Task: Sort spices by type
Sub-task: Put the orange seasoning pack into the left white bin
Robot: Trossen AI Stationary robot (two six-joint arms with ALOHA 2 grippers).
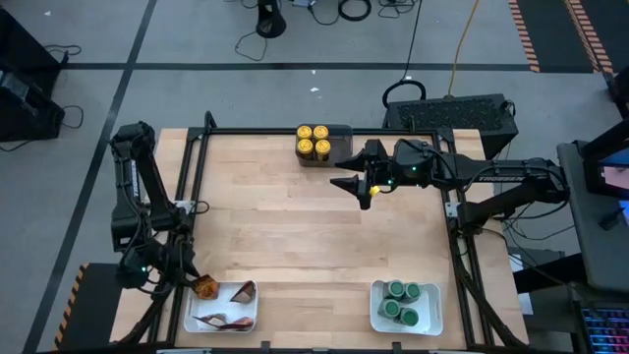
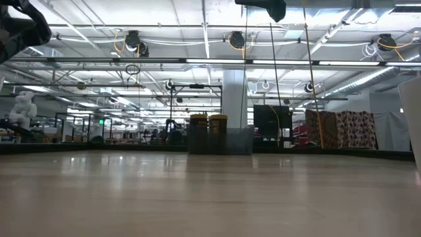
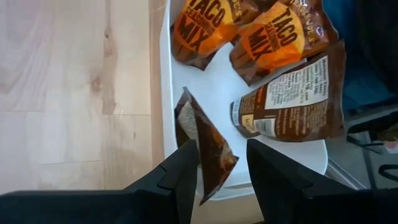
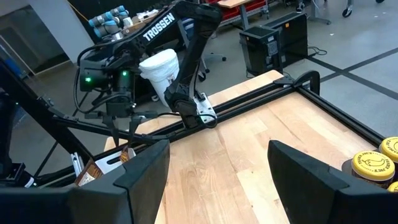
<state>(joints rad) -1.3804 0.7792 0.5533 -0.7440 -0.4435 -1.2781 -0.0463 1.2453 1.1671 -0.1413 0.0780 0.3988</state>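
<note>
My left gripper (image 1: 197, 283) (image 3: 221, 144) hangs open over the left rim of a white tray (image 1: 190, 321) at the table's near left corner. A brown-orange taco packet (image 3: 208, 149) stands tilted between its fingers. Three more packets (image 3: 277, 37) lie flat in that tray (image 3: 217, 87). My right gripper (image 1: 352, 182) (image 4: 217, 149) is open in the air, just near of a dark bin (image 1: 339, 133) at the far edge that holds yellow-lidded jars (image 1: 314, 141) (image 4: 376, 165). Green-lidded jars (image 1: 403, 302) stand in a second white tray (image 1: 375, 317). My left gripper has the tilted packet (image 3: 186, 121) between its open fingers, close against one finger (image 3: 185, 171). I cannot tell whether the finger touches it. The packet's lower corner (image 3: 205, 198) shows over the tray's rim.
A black frame (image 1: 197, 147) runs along the table's left, far and right edges. The bare wooden top (image 1: 295, 236) lies between bin and trays. In the low view the bin (image 2: 220, 135) stands far off and a tray's wall (image 2: 411, 118) rises at the right.
</note>
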